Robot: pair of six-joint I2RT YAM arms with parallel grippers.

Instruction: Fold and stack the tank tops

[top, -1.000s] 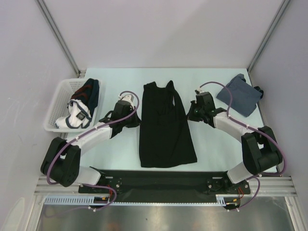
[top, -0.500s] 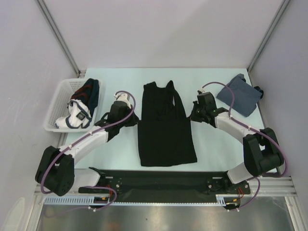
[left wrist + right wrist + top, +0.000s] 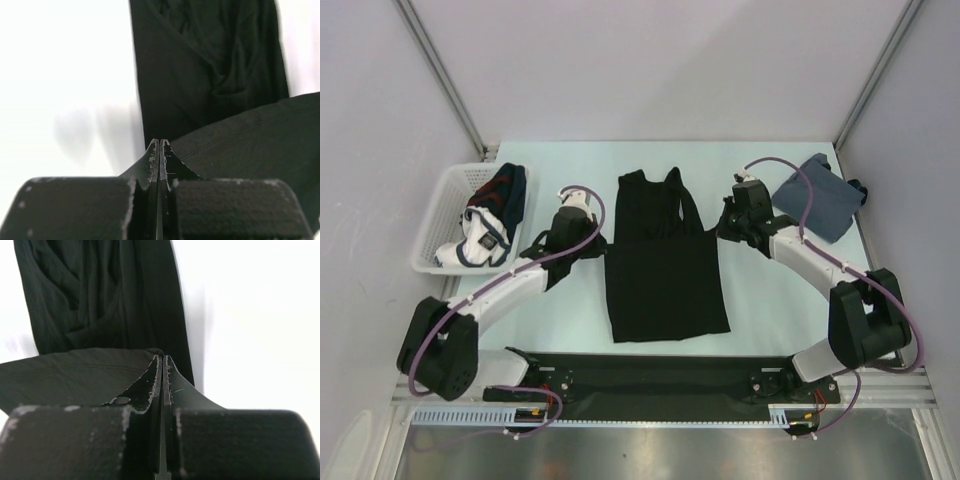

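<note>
The black tank top [image 3: 665,290] lies flat mid-table, straps at the far end. My left gripper [image 3: 601,243] is shut on its left edge and my right gripper [image 3: 719,230] on its right edge. A raised layer of black cloth stretches between them over the top's middle. In the left wrist view the jaws [image 3: 159,142] pinch that layer, with the top's upper part [image 3: 210,65] beyond. The right wrist view shows the same at its jaws [image 3: 163,359], cloth [image 3: 100,295] beyond. The slate blue-grey tank top [image 3: 817,203] lies folded at the back right.
A white basket [image 3: 438,215] at the left holds several bunched clothes [image 3: 492,215]. Grey walls and metal posts close in the table on three sides. The black arm base rail [image 3: 660,375] runs along the near edge.
Both grippers have moved toward the far end, carrying the held black cloth edge over the top. The left arm has stretched out further. The lower edge has drawn in slightly.
</note>
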